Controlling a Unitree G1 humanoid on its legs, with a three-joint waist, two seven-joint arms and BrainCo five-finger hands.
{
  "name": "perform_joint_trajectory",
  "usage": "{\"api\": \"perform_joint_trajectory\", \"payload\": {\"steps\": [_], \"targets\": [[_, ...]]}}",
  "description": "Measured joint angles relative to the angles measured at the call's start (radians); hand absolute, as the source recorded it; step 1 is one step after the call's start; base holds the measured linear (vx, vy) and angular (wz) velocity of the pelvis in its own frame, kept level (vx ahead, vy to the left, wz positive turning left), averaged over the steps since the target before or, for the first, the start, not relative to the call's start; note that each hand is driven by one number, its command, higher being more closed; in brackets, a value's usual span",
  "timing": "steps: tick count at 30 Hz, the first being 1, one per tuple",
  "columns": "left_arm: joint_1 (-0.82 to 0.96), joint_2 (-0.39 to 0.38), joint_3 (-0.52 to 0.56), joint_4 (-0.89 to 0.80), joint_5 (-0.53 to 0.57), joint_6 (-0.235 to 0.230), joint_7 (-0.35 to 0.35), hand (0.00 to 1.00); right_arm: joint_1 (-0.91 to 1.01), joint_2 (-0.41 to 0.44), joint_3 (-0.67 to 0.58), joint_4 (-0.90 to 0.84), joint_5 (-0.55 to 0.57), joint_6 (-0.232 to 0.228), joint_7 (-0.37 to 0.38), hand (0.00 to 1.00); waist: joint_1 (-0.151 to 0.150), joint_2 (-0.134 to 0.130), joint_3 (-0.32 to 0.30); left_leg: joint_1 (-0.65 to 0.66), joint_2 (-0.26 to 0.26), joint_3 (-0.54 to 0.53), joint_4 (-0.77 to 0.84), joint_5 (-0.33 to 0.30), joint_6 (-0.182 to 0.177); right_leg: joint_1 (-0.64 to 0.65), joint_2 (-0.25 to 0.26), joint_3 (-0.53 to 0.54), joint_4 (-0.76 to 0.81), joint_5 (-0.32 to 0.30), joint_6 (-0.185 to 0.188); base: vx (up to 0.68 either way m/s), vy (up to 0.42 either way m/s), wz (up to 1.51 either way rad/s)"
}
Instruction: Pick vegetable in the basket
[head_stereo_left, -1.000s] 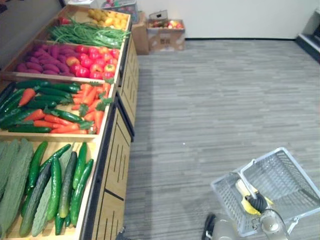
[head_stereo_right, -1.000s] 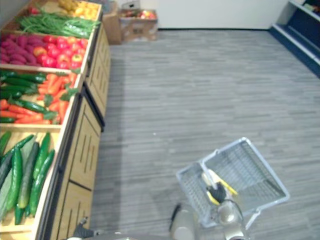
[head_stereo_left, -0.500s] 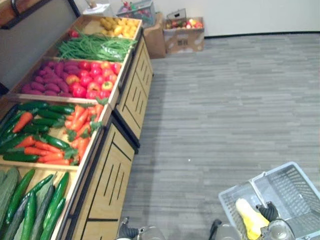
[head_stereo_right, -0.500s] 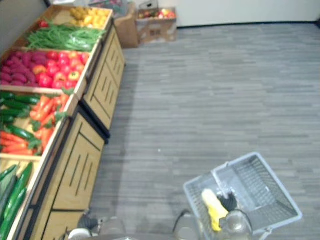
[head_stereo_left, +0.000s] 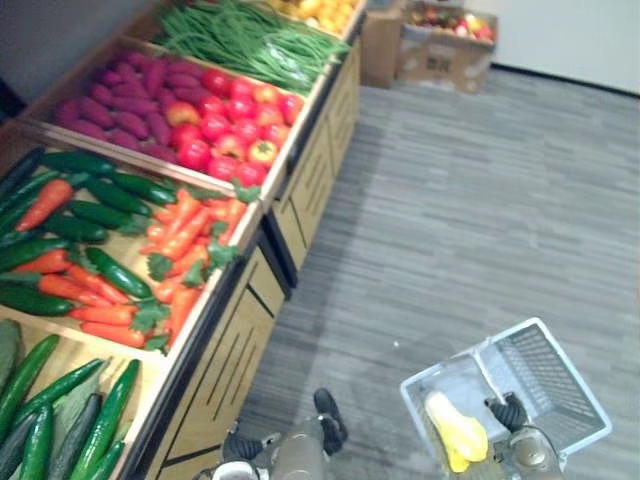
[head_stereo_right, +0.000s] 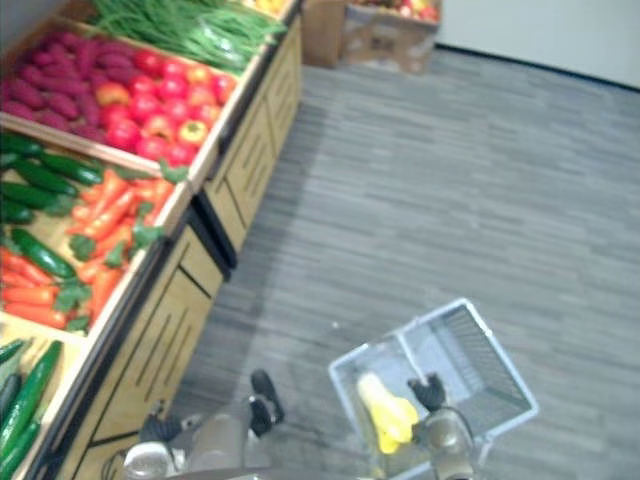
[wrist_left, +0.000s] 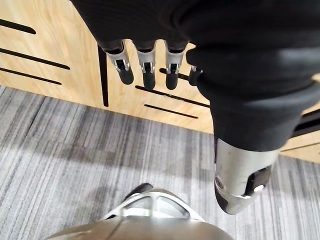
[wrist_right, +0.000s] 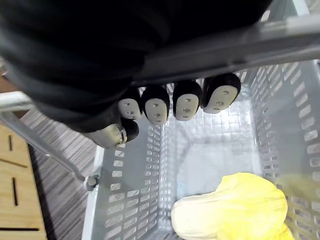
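A grey mesh basket (head_stereo_left: 545, 375) hangs low on my right, over the floor. My right hand (head_stereo_left: 507, 412) is shut on the basket's handle (wrist_right: 225, 45), its fingertips (wrist_right: 172, 104) curled under the bar. A pale yellow vegetable (wrist_right: 235, 212) lies in the basket's bottom, also seen as the yellow vegetable (head_stereo_left: 455, 432) from above. My left hand (head_stereo_left: 328, 420) hangs open and holds nothing beside the wooden front of the produce stand (wrist_left: 60, 50). On the stand lie carrots (head_stereo_left: 180, 240), dark cucumbers (head_stereo_left: 100, 190) and long cucumbers (head_stereo_left: 60, 410).
Farther along the stand are red tomatoes (head_stereo_left: 225, 120), purple sweet potatoes (head_stereo_left: 130, 95) and green beans (head_stereo_left: 250, 40). Cardboard boxes (head_stereo_left: 440, 45) of produce stand by the far wall. Grey plank floor (head_stereo_left: 480, 220) stretches to the right of the stand.
The camera has swung, so the stand now shows closer and more slanted. My left hand has come into sight by the stand's front. The basket stays in my right hand.
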Motion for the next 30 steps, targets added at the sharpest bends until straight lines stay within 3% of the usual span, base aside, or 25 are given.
{"api": "perform_joint_trajectory", "payload": {"steps": [1,3,4,5,6,8,10,11,14,16,17,18,20,21,22,24,27,30], "targets": [[0.008,-0.007,0.009,0.001,0.0,0.007,0.002,0.0,-0.016,0.001,-0.001,0.01,0.0,-0.001,0.0,1.0,0.003,-0.003,-0.001,0.014,0.0,0.001,-0.018,-0.003,-0.003,-0.046,-0.019,0.017,0.097,0.004,0.008,0.2,0.121,-0.11],[0.032,-0.004,0.007,0.001,0.0,0.013,0.003,0.0,-0.027,0.003,0.001,0.018,-0.001,0.0,-0.001,1.0,0.004,-0.005,-0.008,0.073,-0.019,0.003,-0.075,-0.007,-0.01,-0.161,-0.083,0.076,0.381,0.065,0.089,0.19,0.155,0.03],[0.047,0.004,0.004,0.0,0.0,0.015,0.004,0.0,-0.024,0.008,0.009,0.018,-0.002,-0.011,0.0,1.0,0.001,-0.019,-0.009,0.119,-0.036,-0.01,-0.108,-0.014,-0.015,-0.243,-0.115,0.137,0.558,0.177,0.101,0.26,0.147,0.32],[0.051,0.01,-0.005,0.0,-0.001,0.021,0.004,0.0,-0.021,0.022,0.013,0.022,-0.004,-0.022,0.0,1.0,0.0,-0.027,-0.012,0.152,-0.039,-0.04,-0.121,-0.024,-0.019,-0.327,-0.115,0.205,0.743,0.199,0.11,0.28,0.118,0.46],[0.049,0.015,-0.006,-0.001,-0.001,0.024,0.004,0.0,-0.02,0.028,0.013,0.025,-0.005,-0.026,0.0,1.0,-0.002,-0.027,-0.012,0.165,-0.04,-0.06,-0.123,-0.029,-0.022,-0.364,-0.107,0.223,0.822,0.189,0.109,0.37,0.075,0.73],[0.048,0.02,-0.014,-0.003,-0.003,0.024,0.006,0.0,-0.02,0.04,0.01,0.037,0.001,-0.027,-0.001,1.0,-0.018,-0.025,-0.012,0.237,-0.046,-0.13,-0.14,-0.043,-0.023,-0.439,-0.087,0.205,0.928,0.063,0.091,0.39,0.019,0.93],[0.044,0.017,-0.018,-0.009,-0.014,0.02,0.007,0.0,-0.019,0.039,-0.01,0.048,0.001,-0.028,-0.002,1.0,-0.026,-0.026,-0.015,0.257,-0.058,-0.205,-0.141,-0.055,-0.026,-0.462,-0.09,0.149,0.851,-0.011,0.064,0.31,-0.084,1.22],[0.044,0.015,-0.024,-0.023,-0.022,0.015,0.008,0.0,-0.019,0.036,-0.03,0.061,0.002,-0.027,-0.003,1.0,-0.028,-0.026,-0.015,0.264,-0.064,-0.252,-0.14,-0.056,-0.028,-0.463,-0.089,0.124,0.731,-0.039,0.032,0.3,-0.134,1.35],[0.045,0.013,-0.034,-0.033,-0.023,0.006,0.007,0.0,-0.031,0.034,-0.074,0.112,0.002,-0.024,-0.005,1.0,-0.026,-0.018,-0.018,0.254,-0.062,-0.36,-0.138,-0.061,-0.053,-0.461,-0.06,0.163,0.396,-0.045,0.017,0.27,-0.19,1.24],[0.041,0.012,-0.034,-0.029,-0.023,0.002,-0.002,0.0,-0.046,0.033,-0.127,0.159,0.004,-0.018,-0.005,1.0,-0.025,-0.009,-0.021,0.231,-0.055,-0.481,-0.138,-0.055,-0.096,-0.455,-0.055,0.258,0.106,-0.031,0.022,0.28,-0.317,1.39],[0.039,0.012,-0.034,-0.023,-0.023,0.002,-0.002,0.0,-0.05,0.033,-0.139,0.166,0.006,-0.017,-0.006,1.0,-0.024,-0.008,-0.021,0.229,-0.049,-0.507,-0.138,-0.056,-0.111,-0.455,-0.057,0.27,0.071,-0.025,0.016,0.28,-0.403,1.38],[0.036,0.014,-0.032,-0.003,-0.023,0.001,-0.004,0.0,-0.051,0.033,-0.158,0.173,0.024,-0.015,-0.006,1.0,-0.024,0.004,-0.019,0.227,-0.032,-0.564,-0.138,-0.06,-0.148,-0.447,-0.055,0.29,0.023,0.0,0.019,0.24,-0.473,1.3],[0.038,0.03,-0.023,0.009,-0.024,-0.001,-0.004,0.0,-0.038,0.038,-0.181,0.177,0.031,-0.01,-0.005,1.0,-0.025,-0.019,-0.027,0.226,-0.025,-0.64,-0.145,-0.064,-0.208,-0.435,-0.061,0.327,0.013,0.059,0.017,0.19,-0.605,1.38],[0.01,0.024,0.01,0.064,-0.03,-0.003,-0.004,0.0,-0.037,0.024,-0.209,0.189,0.031,0.0,-0.005,1.0,-0.025,-0.013,-0.018,0.229,-0.001,-0.694,-0.168,-0.06,-0.248,-0.418,-0.052,0.28,0.044,0.086,0.036,0.18,-0.637,1.28],[0.014,-0.012,0.03,0.079,-0.059,0.0,-0.006,0.0,-0.043,-0.003,-0.232,0.193,0.031,0.009,-0.008,1.0,-0.028,0.03,-0.034,0.227,0.049,-0.659,-0.19,-0.01,-0.26,-0.405,-0.016,0.212,0.048,0.058,0.004,0.19,-0.586,1.15],[0.015,-0.055,0.084,0.093,-0.064,0.0,-0.005,0.0,-0.046,-0.042,-0.245,0.202,0.03,0.019,-0.007,1.0,-0.029,0.083,-0.034,0.231,0.118,-0.631,-0.237,0.055,-0.282,-0.369,0.049,0.132,0.049,0.035,-0.035,0.14,-0.336,0.89],[0.014,-0.059,0.171,0.1,-0.131,0.004,0.0,0.0,-0.048,-0.058,-0.254,0.244,0.024,0.038,-0.005,1.0,-0.029,0.08,-0.032,0.224,0.147,-0.615,-0.287,0.19,-0.277,-0.33,0.08,0.046,0.043,0.005,-0.077,0.07,-0.307,0.77],[0.015,-0.06,0.205,0.1,-0.192,0.007,0.011,0.0,-0.018,-0.061,-0.299,0.253,0.027,0.046,-0.006,1.0,-0.038,0.074,-0.032,0.206,0.127,-0.453,-0.296,0.276,-0.218,-0.291,0.064,-0.035,0.041,-0.021,-0.086,0.03,-0.138,0.8]]}}
